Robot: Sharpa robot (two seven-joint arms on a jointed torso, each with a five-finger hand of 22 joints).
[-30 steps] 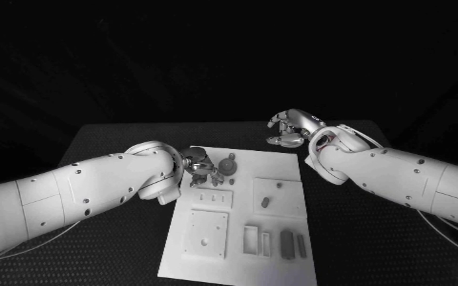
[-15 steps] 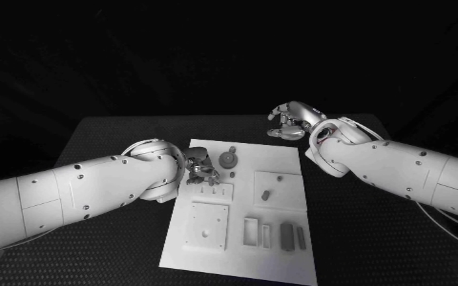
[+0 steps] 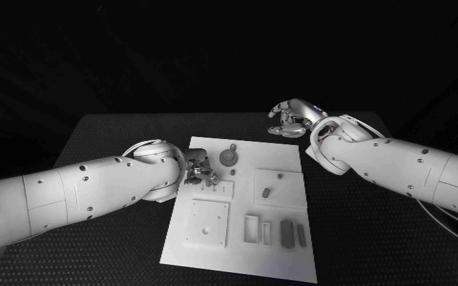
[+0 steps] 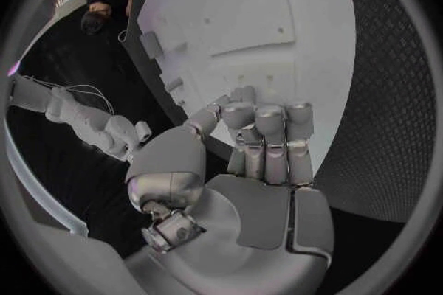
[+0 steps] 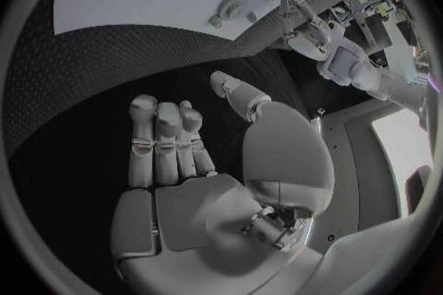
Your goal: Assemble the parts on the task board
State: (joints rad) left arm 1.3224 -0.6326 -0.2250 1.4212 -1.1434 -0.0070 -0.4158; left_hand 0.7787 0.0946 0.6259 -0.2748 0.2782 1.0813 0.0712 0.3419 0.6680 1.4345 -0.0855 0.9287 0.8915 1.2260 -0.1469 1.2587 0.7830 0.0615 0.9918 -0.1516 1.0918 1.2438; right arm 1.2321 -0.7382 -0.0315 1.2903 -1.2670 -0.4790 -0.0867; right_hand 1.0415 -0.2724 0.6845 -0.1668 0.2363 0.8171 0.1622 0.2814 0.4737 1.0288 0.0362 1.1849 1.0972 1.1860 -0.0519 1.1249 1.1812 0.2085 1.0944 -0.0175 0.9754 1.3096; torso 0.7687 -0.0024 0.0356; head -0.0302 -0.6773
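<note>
Curling its fingers in, your left silver many-fingered hand (image 3: 200, 169) sits at the far-left part of the white rectangular task board (image 3: 276, 259), right by the small plate with holes (image 3: 214, 189). From the left wrist view (image 4: 263, 155) the fingers are partly curled above the board; you cannot tell whether they pinch a part or close on nothing. Compared with a second ago it has moved a little nearer and lower, over that small plate.

Your right silver hand (image 3: 291, 119) hangs above the black table (image 3: 105, 140), just beyond the board's far right corner. Its fingers are loosely curved and apart, nothing in them, as the right wrist view (image 5: 170, 144) confirms. Over the last second it has stayed still, so read it as idle, not approaching.

Parts on the board: round dark disc (image 3: 229, 157) near the far edge, small dark peg (image 3: 266, 192) standing in the square plate at centre right, dark bars (image 3: 287, 234) beside the near trays. None has shifted. Assembly looks early; the left hand's step is the one in progress.
</note>
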